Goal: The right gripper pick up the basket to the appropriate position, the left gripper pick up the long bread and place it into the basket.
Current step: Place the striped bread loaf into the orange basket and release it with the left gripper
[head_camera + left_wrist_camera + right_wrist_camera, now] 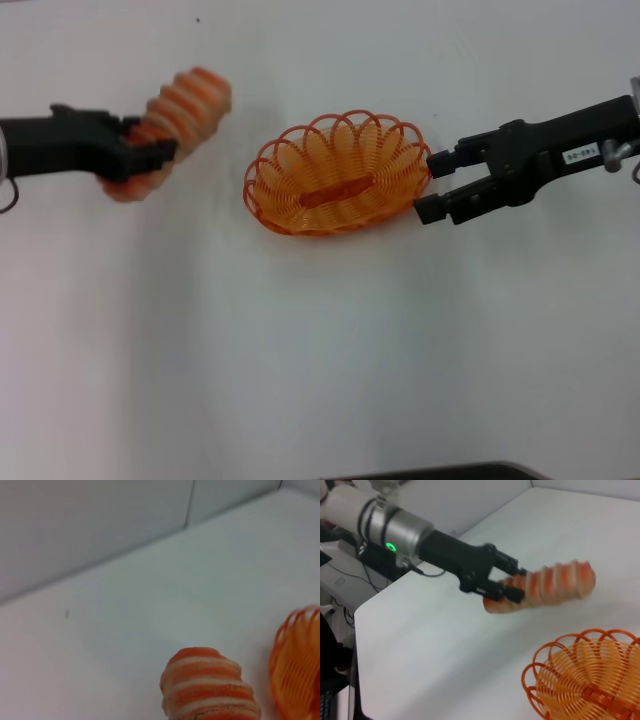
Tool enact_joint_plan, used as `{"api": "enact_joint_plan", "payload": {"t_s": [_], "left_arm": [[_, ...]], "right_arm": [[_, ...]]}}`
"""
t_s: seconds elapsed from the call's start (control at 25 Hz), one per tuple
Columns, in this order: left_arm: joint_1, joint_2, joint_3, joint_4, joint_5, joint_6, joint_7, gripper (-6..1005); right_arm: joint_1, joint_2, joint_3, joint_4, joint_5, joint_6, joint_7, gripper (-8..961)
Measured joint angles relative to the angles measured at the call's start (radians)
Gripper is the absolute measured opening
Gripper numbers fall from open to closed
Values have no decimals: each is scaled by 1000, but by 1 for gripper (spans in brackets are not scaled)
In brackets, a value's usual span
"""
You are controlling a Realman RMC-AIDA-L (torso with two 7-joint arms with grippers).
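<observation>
At the left of the table, the left gripper [140, 160] was clamped on the near end of the long bread [178, 118], which was held clear of the surface and angled far-right. The basket [338, 175] lay at centre, empty. Just right of its rim, the right gripper [432, 185] was seen parted, gripping nothing. With so off-centre a hold, the loaf could be tipped or slipped out during the carry.

Orange basket [340, 172], cream-striped orange-red bread [185, 105]
</observation>
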Motion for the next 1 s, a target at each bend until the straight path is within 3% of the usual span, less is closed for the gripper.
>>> {"api": "enact_joint_plan", "payload": {"t_s": [0.24,0.4,0.52,0.76,1.0], "left_arm": [[-118,6,-43,-27,-132,173,72,471],[-265,0,-18,-217,-122,130,125,444],[-337,2,18,-339,-117,63,148,419],[-361,5,123,-385,-102,33,118,369],[-350,5,117,-385,-82,20,88,320]], "right_arm": [[-5,-10,24,-10,0,-73,-2,941],[-6,-10,24,-8,0,-75,-7,941],[-7,-10,24,-4,-2,-79,-9,941],[-15,-10,24,-1,-4,-80,-3,941],[-17,-3,24,-1,-4,-81,-2,941]]}}
